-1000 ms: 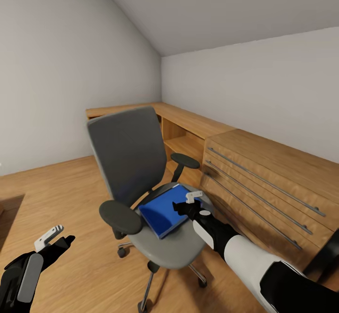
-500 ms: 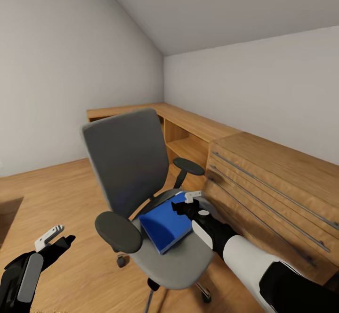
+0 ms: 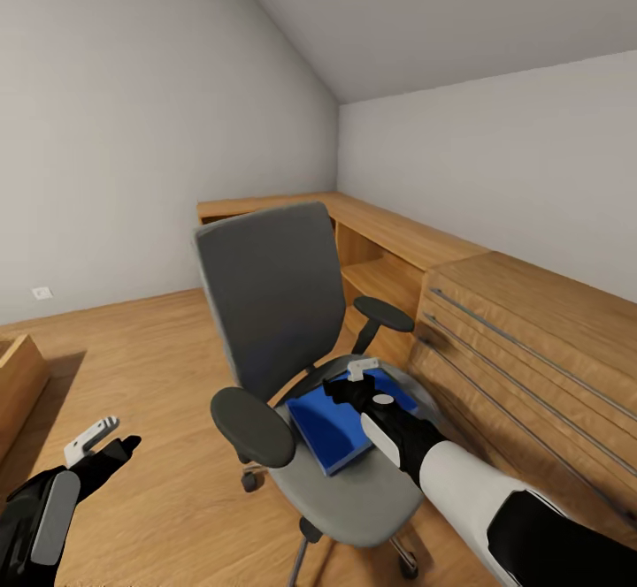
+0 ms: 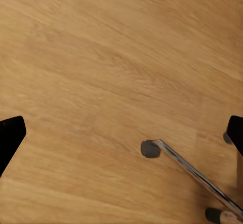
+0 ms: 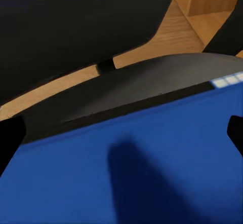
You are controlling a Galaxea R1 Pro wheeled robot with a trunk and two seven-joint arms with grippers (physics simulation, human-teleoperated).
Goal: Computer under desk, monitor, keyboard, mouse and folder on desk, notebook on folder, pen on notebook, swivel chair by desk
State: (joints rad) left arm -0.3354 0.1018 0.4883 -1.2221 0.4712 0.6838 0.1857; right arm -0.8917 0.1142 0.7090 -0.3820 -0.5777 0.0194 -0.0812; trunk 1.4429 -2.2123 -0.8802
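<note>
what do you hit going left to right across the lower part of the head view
left gripper → swivel chair's near armrest → blue folder on the seat → right gripper → wooden drawer unit

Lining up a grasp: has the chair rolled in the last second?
No. The chair sits the same against the drawer unit; the camera turned.

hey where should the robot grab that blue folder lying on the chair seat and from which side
Probably the folder's free front edge, near the seat's front. It lies flat on the chair, with the backrest behind and armrests at both sides, so the front is the open way in. The right gripper hovers above it, fingers apart; one finger would have to slip under that thin edge.
</note>
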